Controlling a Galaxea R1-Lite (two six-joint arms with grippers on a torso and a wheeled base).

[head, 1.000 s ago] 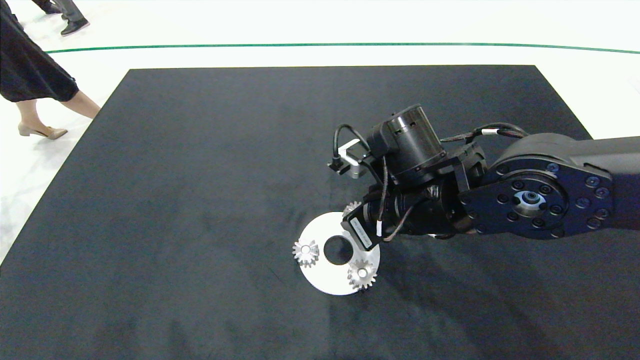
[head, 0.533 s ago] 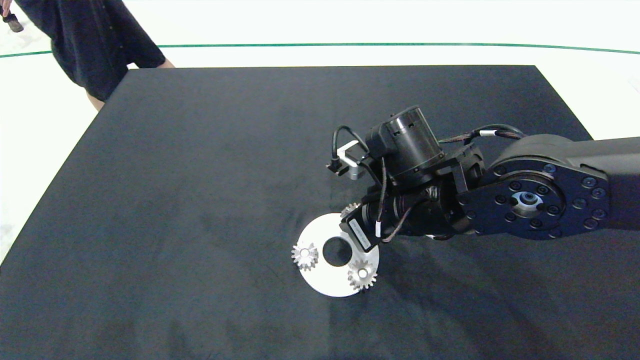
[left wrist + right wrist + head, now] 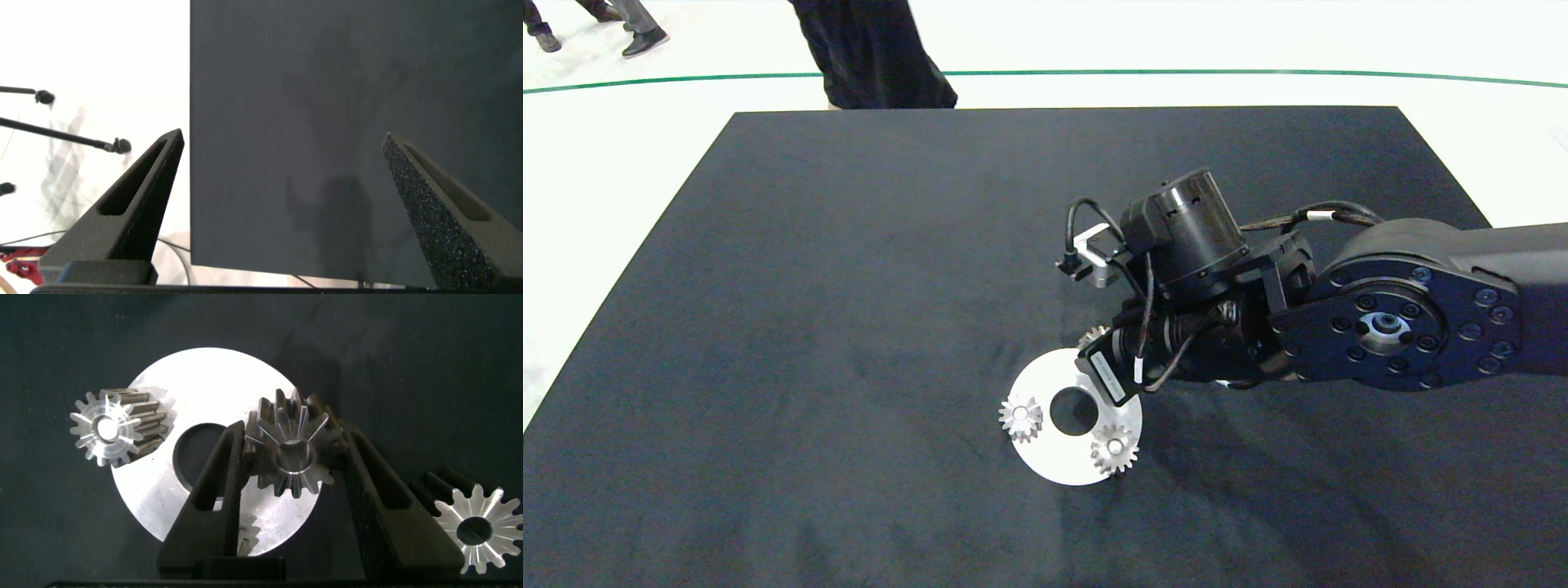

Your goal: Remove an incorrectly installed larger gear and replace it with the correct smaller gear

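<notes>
My right gripper [image 3: 292, 431] is shut on the smaller gear [image 3: 290, 453], holding it at the far rim of the round silver plate [image 3: 204, 376]. In the head view only its teeth [image 3: 1093, 335] peek out from under the right arm [image 3: 1192, 327]. Two matching small gears [image 3: 1019, 418] [image 3: 1112, 448] stand on the plate [image 3: 1045, 457]. The larger gear [image 3: 478, 531], wider and taller, stands on the black cloth beside the gripper, hidden under the arm in the head view. My left gripper [image 3: 283, 137] hangs open and empty over the table's edge, outside the head view.
A black cloth [image 3: 849, 286] covers the table, with white floor around it. A person's legs [image 3: 874, 49] stand just beyond the far edge, and shoes [image 3: 645, 41] show at the far left. Thin dark stands [image 3: 82, 147] show past the table edge.
The right gripper with its gear has stayed in place. The person beyond the table has walked from left toward the middle.
</notes>
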